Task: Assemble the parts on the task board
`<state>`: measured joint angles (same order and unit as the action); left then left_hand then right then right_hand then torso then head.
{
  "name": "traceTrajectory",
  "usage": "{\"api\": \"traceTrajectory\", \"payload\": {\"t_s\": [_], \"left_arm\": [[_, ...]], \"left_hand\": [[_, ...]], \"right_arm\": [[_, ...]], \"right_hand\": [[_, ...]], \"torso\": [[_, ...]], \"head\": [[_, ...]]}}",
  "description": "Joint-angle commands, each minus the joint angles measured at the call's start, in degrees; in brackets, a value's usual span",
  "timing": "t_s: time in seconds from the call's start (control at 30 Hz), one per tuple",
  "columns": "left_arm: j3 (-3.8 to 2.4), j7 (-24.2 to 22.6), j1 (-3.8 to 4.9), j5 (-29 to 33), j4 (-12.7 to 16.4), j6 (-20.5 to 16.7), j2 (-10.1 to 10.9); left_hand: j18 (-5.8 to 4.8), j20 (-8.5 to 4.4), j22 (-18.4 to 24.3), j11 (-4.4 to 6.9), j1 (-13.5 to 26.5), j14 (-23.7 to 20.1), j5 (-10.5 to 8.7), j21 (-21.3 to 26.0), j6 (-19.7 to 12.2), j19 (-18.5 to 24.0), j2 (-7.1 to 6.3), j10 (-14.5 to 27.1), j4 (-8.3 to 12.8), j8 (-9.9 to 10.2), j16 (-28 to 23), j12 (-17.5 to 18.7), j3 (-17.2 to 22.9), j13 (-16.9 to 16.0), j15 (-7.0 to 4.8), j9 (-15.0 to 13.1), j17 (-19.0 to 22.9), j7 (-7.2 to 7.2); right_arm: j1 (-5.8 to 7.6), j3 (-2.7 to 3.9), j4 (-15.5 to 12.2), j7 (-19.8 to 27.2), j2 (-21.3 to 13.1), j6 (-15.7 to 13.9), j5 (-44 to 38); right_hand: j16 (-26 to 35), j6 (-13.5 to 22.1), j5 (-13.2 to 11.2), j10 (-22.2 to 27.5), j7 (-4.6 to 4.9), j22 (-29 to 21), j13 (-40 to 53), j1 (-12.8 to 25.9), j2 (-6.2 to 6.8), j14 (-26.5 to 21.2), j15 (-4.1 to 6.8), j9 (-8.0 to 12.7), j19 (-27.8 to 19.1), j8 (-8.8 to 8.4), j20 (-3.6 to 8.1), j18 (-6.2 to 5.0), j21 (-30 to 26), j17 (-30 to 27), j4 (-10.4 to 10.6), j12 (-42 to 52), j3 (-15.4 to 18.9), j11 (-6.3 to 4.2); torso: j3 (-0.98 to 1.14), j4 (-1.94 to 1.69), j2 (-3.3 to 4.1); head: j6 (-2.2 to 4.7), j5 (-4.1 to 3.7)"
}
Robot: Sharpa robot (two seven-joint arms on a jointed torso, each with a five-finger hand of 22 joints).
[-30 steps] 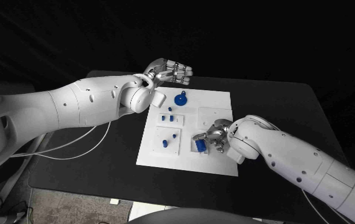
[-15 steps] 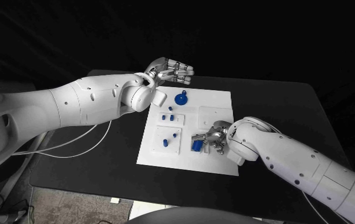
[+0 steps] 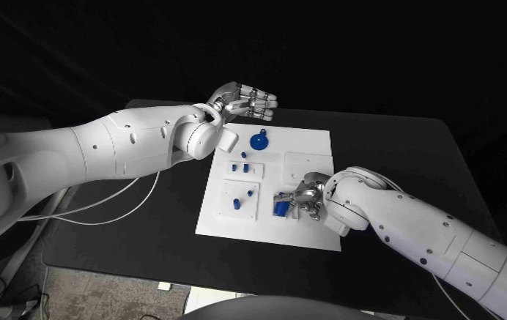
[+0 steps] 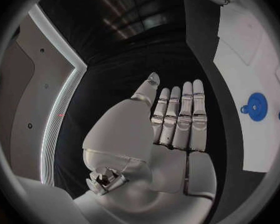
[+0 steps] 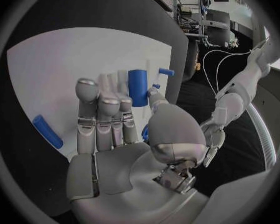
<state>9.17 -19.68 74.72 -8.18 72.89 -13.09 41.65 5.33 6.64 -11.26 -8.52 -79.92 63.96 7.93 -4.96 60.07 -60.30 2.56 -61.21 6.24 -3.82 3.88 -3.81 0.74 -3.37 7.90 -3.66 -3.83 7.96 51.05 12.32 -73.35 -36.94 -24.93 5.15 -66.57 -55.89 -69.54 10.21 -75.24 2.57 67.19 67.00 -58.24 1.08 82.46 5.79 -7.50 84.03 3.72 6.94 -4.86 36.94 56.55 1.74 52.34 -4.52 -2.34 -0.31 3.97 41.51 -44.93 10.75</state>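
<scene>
The white task board (image 3: 308, 145) lies in the middle of the black table. My right hand (image 3: 308, 197) rests low over the board's near right part and pinches a blue cylindrical part (image 3: 282, 206) between thumb and fingers. The right wrist view shows that part (image 5: 138, 87) upright at the fingertips, over the board (image 5: 65, 69). My left hand (image 3: 242, 102) hovers beyond the board's far left corner, holding nothing. Its fingers (image 4: 179, 117) lie straight, side by side. A blue round disc with a tab (image 3: 258, 142) sits near the board's far edge, and the disc (image 4: 256, 106) is also in the left wrist view.
Several small blue parts stand or lie on the board's left half, among them a pair (image 3: 243, 167) and a peg (image 3: 236, 204). A loose blue peg (image 5: 48, 131) lies flat on the board. A white cable (image 3: 116, 203) loops on the table at the left.
My right hand has shifted slightly to the left over the board with the blue part in its fingers. The left hand has not moved.
</scene>
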Motion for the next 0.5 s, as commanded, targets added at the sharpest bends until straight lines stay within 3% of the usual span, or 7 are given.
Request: {"api": "traceTrajectory", "payload": {"t_s": [0.03, 0.17, 0.27, 0.33, 0.5], "left_arm": [[-0.04, -0.06, 0.13, -0.35, 0.10, 0.98, -0.09], [-0.04, 0.09, 0.13, -0.37, 0.11, 1.11, -0.06], [-0.04, 0.16, 0.13, -0.43, 0.13, 1.21, -0.04], [-0.04, 0.20, 0.13, -0.47, 0.15, 1.25, 0.00], [-0.04, 0.27, 0.13, -0.53, 0.09, 1.31, 0.13]], "left_hand": [[-0.03, 0.17, 0.25, 0.13, -0.13, -0.33, -0.32, -0.25, -0.19, -0.24, -0.15, 0.42, -0.43, 0.14, -0.37, 0.23, 0.09, 0.05, -0.11, 0.05, 0.05, 0.08], [-0.02, 0.18, 0.32, 0.12, -0.15, -0.34, -0.33, -0.24, -0.21, -0.23, -0.17, 0.43, -0.45, 0.13, -0.37, 0.23, 0.07, 0.05, -0.10, 0.05, 0.05, 0.09], [-0.02, 0.18, 0.32, 0.12, -0.15, -0.34, -0.33, -0.24, -0.21, -0.23, -0.17, 0.43, -0.45, 0.13, -0.37, 0.23, 0.07, 0.05, -0.10, 0.05, 0.05, 0.09], [-0.02, 0.18, 0.32, 0.12, -0.15, -0.34, -0.33, -0.24, -0.21, -0.23, -0.17, 0.43, -0.45, 0.13, -0.37, 0.23, 0.07, 0.05, -0.10, 0.05, 0.05, 0.09], [-0.02, 0.18, 0.32, 0.12, -0.15, -0.34, -0.33, -0.24, -0.21, -0.23, -0.17, 0.43, -0.45, 0.13, -0.37, 0.23, 0.07, 0.05, -0.10, 0.05, 0.05, 0.09]], "right_arm": [[-0.71, -0.54, 0.09, 0.04, 0.12, 1.77, -1.26], [-0.71, -0.55, -0.02, 0.47, -0.04, 1.03, -1.44], [-0.72, -0.55, -0.26, 0.97, -0.28, 0.41, -1.61], [-0.72, -0.55, -0.60, 1.40, -0.54, -0.15, -1.96], [-0.75, -0.55, -1.87, 2.68, -1.46, -1.52, -2.78]], "right_hand": [[0.28, 0.19, -0.55, 0.28, 0.01, 0.08, -0.07, 0.01, 0.65, 0.34, -0.09, -0.03, 2.58, -0.05, -0.03, -0.30, -0.23, 0.10, 0.47, -0.17, -0.01, 0.13], [0.38, 0.29, -2.36, 0.38, 0.03, 0.20, -0.10, 0.46, 1.71, 0.35, -0.10, -0.14, 2.60, -0.04, -0.05, -0.37, -0.34, 0.11, 1.80, -0.14, -0.18, 0.17], [0.38, 0.37, -6.27, 0.39, 0.03, 0.38, -0.14, 1.08, 4.14, 0.36, -0.11, -0.46, 2.63, -0.02, -0.07, -0.43, -0.35, 0.22, 5.76, -0.07, -1.56, 0.21], [0.40, 0.49, -6.52, 0.37, 0.08, 0.52, -0.16, 1.11, 3.18, 0.36, -0.08, -0.75, 2.65, -0.01, -0.11, -0.47, -0.44, 0.30, 6.30, 0.02, 2.11, 0.28], [0.47, 0.63, -7.25, 0.41, 0.08, 0.68, -0.17, 2.42, 3.90, 0.38, -0.10, -0.80, 2.67, -0.03, -0.04, -0.66, -0.32, 0.33, 8.50, 0.00, 4.90, 0.21]], "torso": [[0.02, -0.03, -0.01], [0.01, -0.02, 0.01], [0.03, -0.05, 0.05], [0.06, -0.03, 0.06], [0.05, -0.07, 0.04]], "head": [[-0.08, 0.00], [-0.14, 0.03], [-0.23, 0.12], [-0.27, 0.15], [-0.38, 0.28]]}}
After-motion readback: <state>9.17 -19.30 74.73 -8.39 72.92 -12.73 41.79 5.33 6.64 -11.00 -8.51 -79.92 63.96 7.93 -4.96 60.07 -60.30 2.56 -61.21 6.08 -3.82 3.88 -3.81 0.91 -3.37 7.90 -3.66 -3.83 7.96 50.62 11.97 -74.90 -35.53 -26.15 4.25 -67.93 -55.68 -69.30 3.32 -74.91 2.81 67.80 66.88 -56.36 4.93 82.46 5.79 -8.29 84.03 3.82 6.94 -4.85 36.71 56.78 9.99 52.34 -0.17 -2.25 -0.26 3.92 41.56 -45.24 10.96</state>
